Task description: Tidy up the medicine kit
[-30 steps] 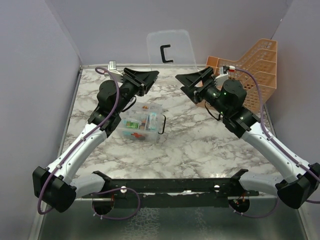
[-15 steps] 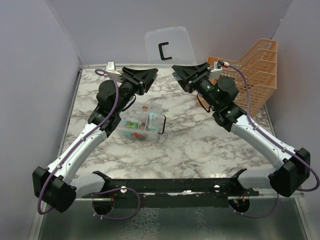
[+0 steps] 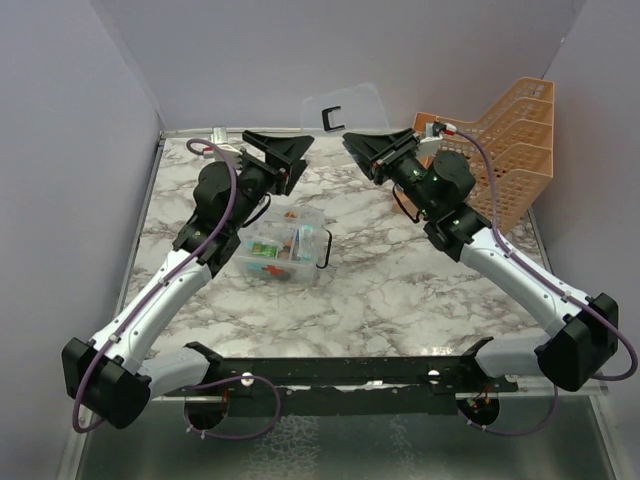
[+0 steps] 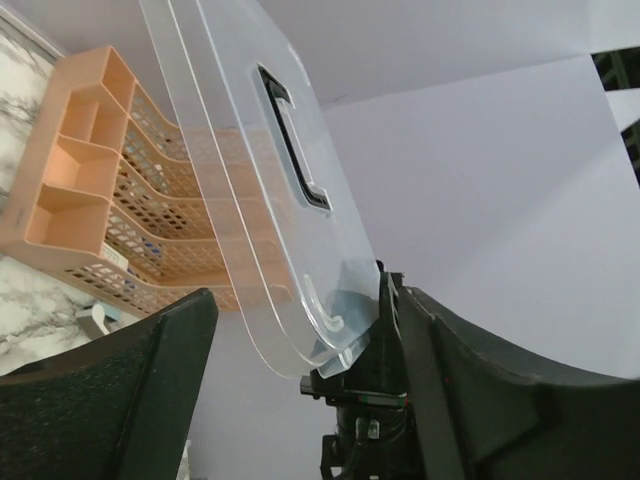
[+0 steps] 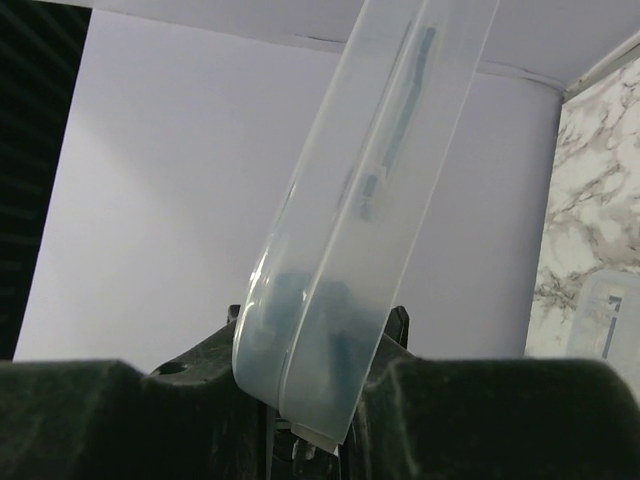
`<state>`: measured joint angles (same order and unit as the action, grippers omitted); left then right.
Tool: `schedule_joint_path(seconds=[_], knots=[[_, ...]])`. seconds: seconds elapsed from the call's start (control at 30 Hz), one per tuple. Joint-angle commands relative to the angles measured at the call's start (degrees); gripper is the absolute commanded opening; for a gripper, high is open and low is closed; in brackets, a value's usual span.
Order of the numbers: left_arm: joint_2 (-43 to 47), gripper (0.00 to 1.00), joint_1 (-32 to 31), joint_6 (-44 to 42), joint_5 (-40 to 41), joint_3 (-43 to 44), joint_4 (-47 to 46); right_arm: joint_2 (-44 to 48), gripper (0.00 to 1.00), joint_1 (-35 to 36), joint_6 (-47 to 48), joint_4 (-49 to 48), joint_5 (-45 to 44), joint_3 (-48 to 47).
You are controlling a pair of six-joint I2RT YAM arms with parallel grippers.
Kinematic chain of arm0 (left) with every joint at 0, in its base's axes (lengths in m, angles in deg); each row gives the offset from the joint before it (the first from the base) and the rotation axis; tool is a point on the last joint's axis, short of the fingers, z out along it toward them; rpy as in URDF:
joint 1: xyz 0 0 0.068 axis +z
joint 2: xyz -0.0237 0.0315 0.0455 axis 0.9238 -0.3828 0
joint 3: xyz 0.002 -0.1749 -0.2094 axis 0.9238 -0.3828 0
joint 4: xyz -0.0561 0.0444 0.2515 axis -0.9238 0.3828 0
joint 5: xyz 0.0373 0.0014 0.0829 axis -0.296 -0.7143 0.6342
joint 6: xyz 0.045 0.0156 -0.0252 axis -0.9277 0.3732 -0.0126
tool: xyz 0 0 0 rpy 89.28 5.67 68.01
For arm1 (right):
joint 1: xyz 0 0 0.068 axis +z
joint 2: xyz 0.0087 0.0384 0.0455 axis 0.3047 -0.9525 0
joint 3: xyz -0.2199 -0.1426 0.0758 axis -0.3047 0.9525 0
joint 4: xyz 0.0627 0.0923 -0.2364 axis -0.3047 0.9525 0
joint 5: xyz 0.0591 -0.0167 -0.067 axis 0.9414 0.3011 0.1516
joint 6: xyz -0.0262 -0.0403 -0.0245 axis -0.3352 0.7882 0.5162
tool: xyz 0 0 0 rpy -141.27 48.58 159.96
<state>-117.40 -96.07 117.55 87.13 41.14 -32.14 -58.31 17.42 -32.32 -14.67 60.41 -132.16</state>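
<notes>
The clear lid [image 3: 360, 105], with its black handle [image 3: 333, 117], is being held tilted near the back wall. Its lower edge is being clamped between the fingers of the right gripper [image 5: 310, 390]. It is being straddled by the left gripper [image 4: 300, 300], whose fingers are being held wide, clear of both faces. The medicine kit [image 3: 285, 243] is being shown uncovered on the marble table [image 3: 400, 280], beside the left arm.

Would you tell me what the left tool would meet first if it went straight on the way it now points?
Probably the lid, which the right tool holds tilted just ahead of the left tool. The gap between them is hard to judge.
</notes>
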Motion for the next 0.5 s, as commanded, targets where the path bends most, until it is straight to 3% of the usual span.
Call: schedule_joint_path(seconds=[0.0,0.23,0.47], knots=[[2.59,0.8,0.38,-8.93,4.4,3.2,7.76,0.47,0.12,-0.21,4.36,1.27,3.46,-2.46],[4.78,0.84,3.83,-29.74,6.58,8.12,24.1,-1.7,0.1,-1.65,11.58,10.33,15.62,-5.09],[-0.54,0.84,5.33,-50.51,14.05,25.19,41.19,-9.67,0.1,-1.68,20.14,16.15,34.77,-12.14]])
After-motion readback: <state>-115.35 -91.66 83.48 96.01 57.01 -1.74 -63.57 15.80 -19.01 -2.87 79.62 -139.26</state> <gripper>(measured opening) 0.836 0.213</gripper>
